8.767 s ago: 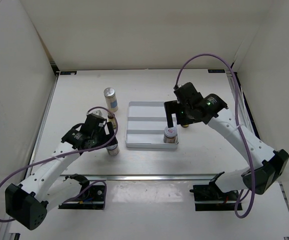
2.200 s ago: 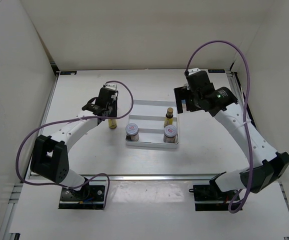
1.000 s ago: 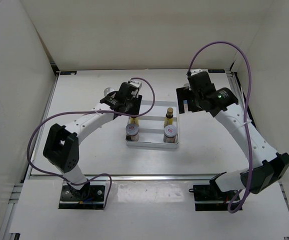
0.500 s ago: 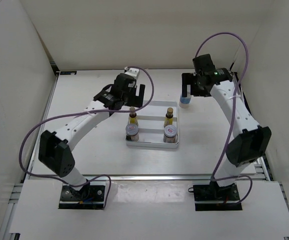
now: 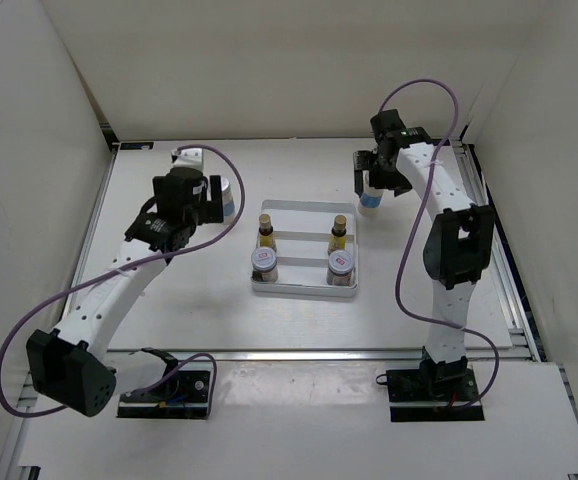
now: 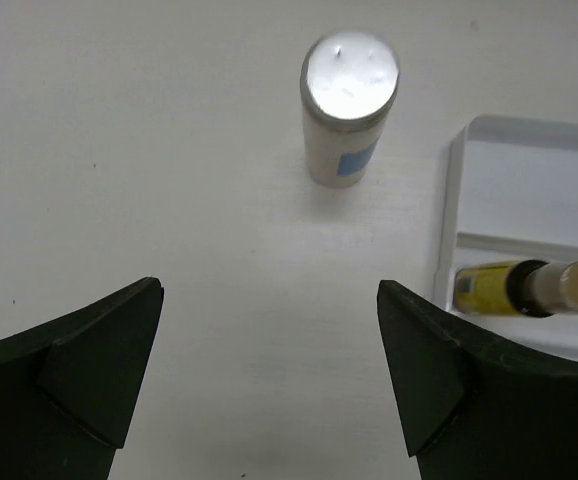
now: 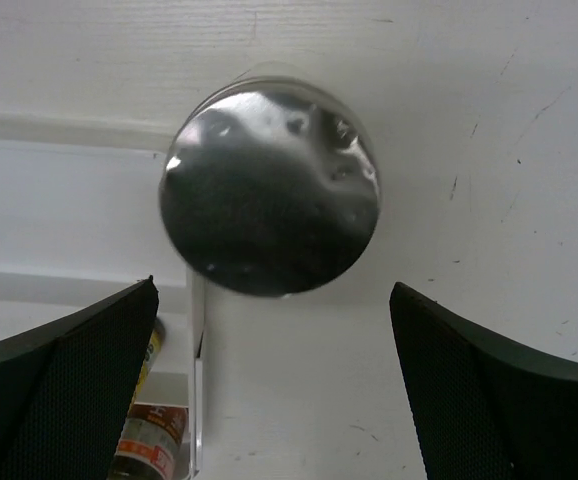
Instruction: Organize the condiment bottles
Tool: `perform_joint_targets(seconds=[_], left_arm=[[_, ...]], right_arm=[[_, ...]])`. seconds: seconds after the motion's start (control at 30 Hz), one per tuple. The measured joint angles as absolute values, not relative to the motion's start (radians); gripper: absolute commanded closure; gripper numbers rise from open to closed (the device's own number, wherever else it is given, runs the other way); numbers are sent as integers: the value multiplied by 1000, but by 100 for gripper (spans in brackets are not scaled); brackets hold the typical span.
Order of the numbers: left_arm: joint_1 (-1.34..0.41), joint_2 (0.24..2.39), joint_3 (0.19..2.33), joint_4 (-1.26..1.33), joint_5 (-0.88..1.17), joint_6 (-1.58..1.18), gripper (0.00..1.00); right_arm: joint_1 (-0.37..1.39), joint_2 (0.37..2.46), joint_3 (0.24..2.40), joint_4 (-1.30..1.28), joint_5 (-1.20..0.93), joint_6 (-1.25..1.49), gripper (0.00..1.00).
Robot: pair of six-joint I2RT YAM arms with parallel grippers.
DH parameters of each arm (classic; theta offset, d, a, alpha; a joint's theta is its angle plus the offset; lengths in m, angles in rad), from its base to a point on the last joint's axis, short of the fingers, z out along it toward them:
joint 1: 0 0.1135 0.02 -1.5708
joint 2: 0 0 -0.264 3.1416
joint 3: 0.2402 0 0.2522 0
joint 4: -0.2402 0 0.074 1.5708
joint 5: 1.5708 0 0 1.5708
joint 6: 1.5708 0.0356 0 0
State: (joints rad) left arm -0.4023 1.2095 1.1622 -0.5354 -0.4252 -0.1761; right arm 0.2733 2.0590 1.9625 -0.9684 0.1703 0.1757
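**Current state**

The tray (image 5: 305,207) sits mid-surface and holds four items. The two yellow bottles (image 5: 265,228) stand in its middle row and the two jars (image 5: 264,263) in the near row. They are paired by type, left and right, which leaves the far row free for the remaining pair.

Both tall white bottles stand upright on the surface (image 5: 419,290), outside the tray:
- The left white bottle (image 6: 349,108) stands just beyond the tray's far-left corner.
- The right white bottle (image 7: 269,195) stands just beyond the far-right corner.

**Hands**

- The left hand (image 6: 269,300) has its fingers spread wide and holds nothing. It is aimed at the left white bottle, which lies ahead of the fingertips and clear of them.
- The right hand (image 7: 274,300) is also spread. One finger is on each side of the right white bottle's silver cap, with a gap showing on both sides, so you should read this as a pre-grasp and not a clamp.

Judge the step in hand as a paired pick of the last two bottles.

**Change from earlier frames**

- Half a second earlier, the left arm stood over the tray's far-left corner beside a yellow bottle. It has since swung left toward the white bottle.
- The right arm has folded in over its bottle.
- Nearly nine seconds earlier, the tray held only one jar.
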Motion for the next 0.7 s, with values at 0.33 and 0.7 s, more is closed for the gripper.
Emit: perform_joint_targets(seconds=[0.33, 0.7], left_arm=[[-394, 1223, 1086, -537, -423, -183, 0], [-394, 1157, 901, -477, -423, -205, 0]], right_arm=[[204, 2170, 2088, -954, 99, 175, 18], [210, 2206, 2125, -933, 44, 148, 53]])
